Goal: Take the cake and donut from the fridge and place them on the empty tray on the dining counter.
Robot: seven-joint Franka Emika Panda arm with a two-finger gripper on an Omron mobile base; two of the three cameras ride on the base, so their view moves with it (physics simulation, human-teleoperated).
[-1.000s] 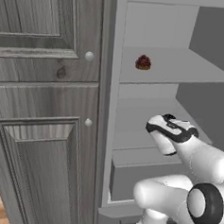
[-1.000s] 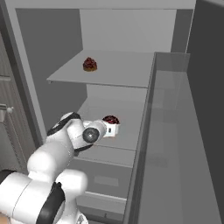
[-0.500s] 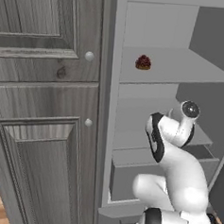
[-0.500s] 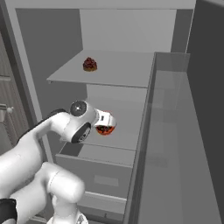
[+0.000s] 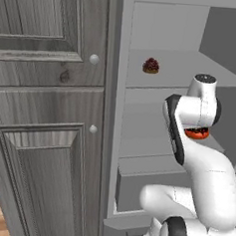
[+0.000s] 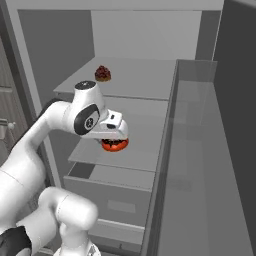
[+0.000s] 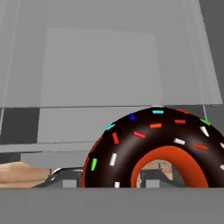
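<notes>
The donut [image 6: 115,145], a ring with dark chocolate and orange-red glaze, hangs just over the fridge's middle shelf [image 6: 135,157]. My gripper [image 6: 115,141] comes down on it from above and is shut on it. In the left base view the donut [image 5: 196,134] peeks out under the white hand. The hand view has the donut [image 7: 131,144] very close, sprinkles up, one fingertip left of it and one showing through its hole. The cake [image 5: 151,65] sits alone on the upper shelf, also seen as the cake [image 6: 103,73] from the right. The fridge [image 5: 161,23] stands open. The tray and dining counter are out of view.
A grey wood-panelled cabinet [image 5: 40,109] with round knobs stands left of the fridge. The pale drawer [image 5: 135,186] sits under the shelves. The open fridge door [image 6: 200,150] with its clear bin walls off the right side. Something tan [image 7: 17,173] lies low in the hand view.
The arm's wrist has swung up and over, so the hand now stands above the donut. The donut has shifted slightly toward the fridge's front with it.
</notes>
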